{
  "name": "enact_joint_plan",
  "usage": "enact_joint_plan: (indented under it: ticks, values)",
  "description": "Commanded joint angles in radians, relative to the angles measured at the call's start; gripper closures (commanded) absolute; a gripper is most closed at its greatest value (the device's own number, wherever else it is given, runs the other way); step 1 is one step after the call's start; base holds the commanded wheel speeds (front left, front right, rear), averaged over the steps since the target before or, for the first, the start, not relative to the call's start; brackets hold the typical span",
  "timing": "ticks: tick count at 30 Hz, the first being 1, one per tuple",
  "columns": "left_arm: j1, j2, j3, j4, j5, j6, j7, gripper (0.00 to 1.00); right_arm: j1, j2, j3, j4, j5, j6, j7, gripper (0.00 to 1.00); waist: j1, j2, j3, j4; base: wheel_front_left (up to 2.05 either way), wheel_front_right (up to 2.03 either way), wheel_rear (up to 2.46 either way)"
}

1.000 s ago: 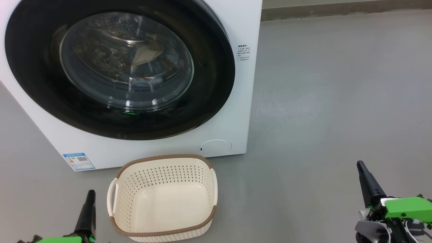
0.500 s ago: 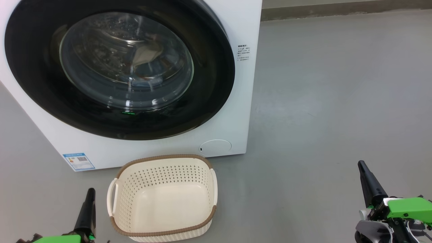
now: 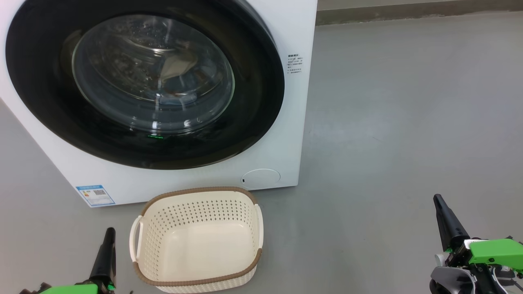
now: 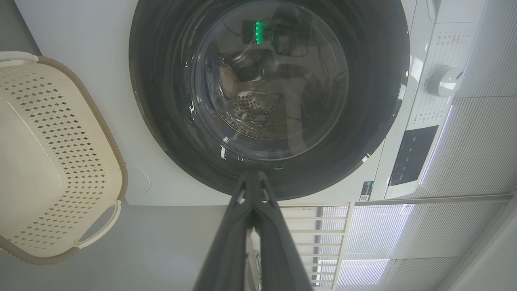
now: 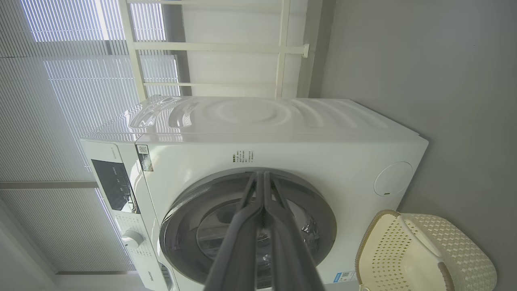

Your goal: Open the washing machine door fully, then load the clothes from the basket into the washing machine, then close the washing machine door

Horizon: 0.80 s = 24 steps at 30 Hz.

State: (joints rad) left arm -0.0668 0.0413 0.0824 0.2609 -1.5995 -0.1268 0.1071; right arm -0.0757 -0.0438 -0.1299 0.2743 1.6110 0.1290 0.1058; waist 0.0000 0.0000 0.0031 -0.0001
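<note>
Head view: nothing has moved; the washing machine door (image 3: 143,85) is closed, the basket (image 3: 196,281) is empty, and the left gripper (image 3: 109,233) and right gripper (image 3: 438,200) are pinched shut, holding nothing; the task is probably finished.

A smooth matt grey floor (image 3: 408,122) runs back to a darker skirting strip (image 3: 408,14) under a pale wall (image 3: 347,3), while daylight glows through white slatted blinds (image 5: 60,101) beside a white-painted railing (image 5: 218,46) of thin bars.

Left pincer (image 3: 109,236), right pincer (image 3: 439,201) hover (both closed).
</note>
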Motion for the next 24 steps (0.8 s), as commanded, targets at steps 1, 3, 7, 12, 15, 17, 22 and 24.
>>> enact_joint_plan:
  ticks: [1, 3, 7, 12, 15, 17, 22, 24]
  values:
    - [-0.041, 0.009, 0.032, -0.016, -0.008, -0.004, 0.007, 1.0, -0.032, -0.009, 0.018, -0.03, 0.0, 0.002, 0.006, 1.0, 0.0, 0.0, 0.0, 0.0, 0.0, 0.0, 0.0]
    - [-0.041, 0.009, 0.032, -0.016, -0.008, -0.004, 0.007, 1.0, -0.032, -0.009, 0.018, -0.03, -0.001, 0.002, 0.006, 1.0, 0.0, 0.0, 0.0, 0.0, 0.0, 0.0, 0.0]
    - [-0.041, 0.009, 0.032, -0.016, -0.008, -0.004, 0.007, 1.0, -0.032, -0.009, 0.018, -0.03, -0.001, 0.002, 0.006, 1.0, 0.0, 0.0, 0.0, 0.0, 0.0, 0.0, 0.0]
    - [-0.041, 0.009, 0.032, -0.016, -0.008, -0.004, 0.007, 1.0, -0.032, -0.008, 0.018, -0.03, -0.001, 0.002, 0.006, 1.0, 0.0, 0.0, 0.0, 0.0, 0.0, 0.0, 0.0]
    - [-0.041, 0.009, 0.032, -0.016, -0.008, -0.004, 0.007, 1.0, -0.032, -0.008, 0.018, -0.03, -0.001, 0.002, 0.006, 1.0, 0.0, 0.0, 0.0, 0.0, 0.0, 0.0, 0.0]
    - [-0.041, 0.009, 0.032, -0.016, -0.008, -0.004, 0.007, 1.0, -0.032, -0.008, 0.018, -0.03, -0.001, 0.002, 0.006, 1.0, 0.0, 0.0, 0.0, 0.0, 0.0, 0.0, 0.0]
    - [-0.041, 0.009, 0.032, -0.016, -0.008, -0.004, 0.007, 1.0, -0.032, -0.008, 0.017, -0.03, -0.001, 0.002, 0.006, 1.0, 0.0, 0.0, 0.0, 0.0, 0.0, 0.0, 0.0]
    - [-0.041, 0.009, 0.032, -0.016, -0.008, -0.004, 0.007, 1.0, -0.032, -0.008, 0.017, -0.03, -0.001, 0.002, 0.006, 1.0, 0.0, 0.0, 0.0, 0.0, 0.0, 0.0, 0.0]
